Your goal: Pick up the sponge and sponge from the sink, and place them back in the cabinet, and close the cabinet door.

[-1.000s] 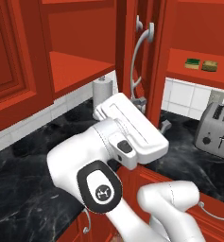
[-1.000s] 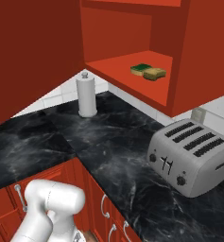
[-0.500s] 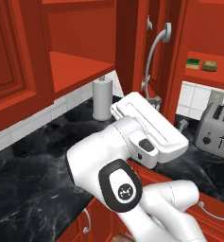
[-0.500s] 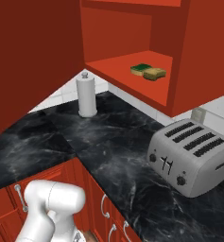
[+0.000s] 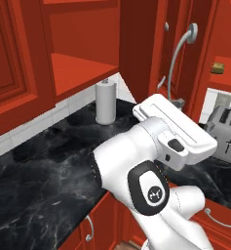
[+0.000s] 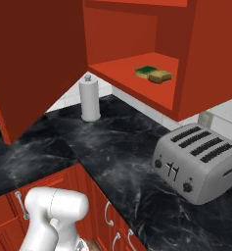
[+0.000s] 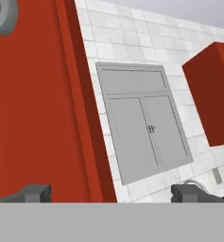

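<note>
In front of the open cabinet door [image 5: 139, 49], in the left base view, the white arm [image 5: 136, 171] rises from the lower right, its big elbow bent over the black marbled counter [image 5: 34, 176] and its flat white forearm link reaching up and right toward the door's curved silver handle [image 5: 178, 58]. From the hand view the gripper [image 7: 113, 193] looks along the door's glossy red face [image 7: 38, 104], with one dark fingertip [image 7: 35, 193] low against the red and the other off to the side before a white tiled wall [image 7: 132, 38] and a grey double-door unit [image 7: 142, 123]; the claw's two tips stand wide apart with nothing between them.

Both sponges lie side by side, touching, on the cabinet [image 6: 137, 68] shelf in the right base view: the green sponge [image 6: 147, 72] and the tan sponge [image 6: 160, 76]. Below the shelf stand a white paper towel roll [image 6: 89, 99] and a silver toaster [image 6: 198, 162] on the counter.

Compared with a second ago, the arm's elbow has swung up and to the right in the left base view, and the forearm link sits higher and nearer the handle. The sponges, roll and toaster lie as they did, but the open door has swung to the right in the left base view
</note>
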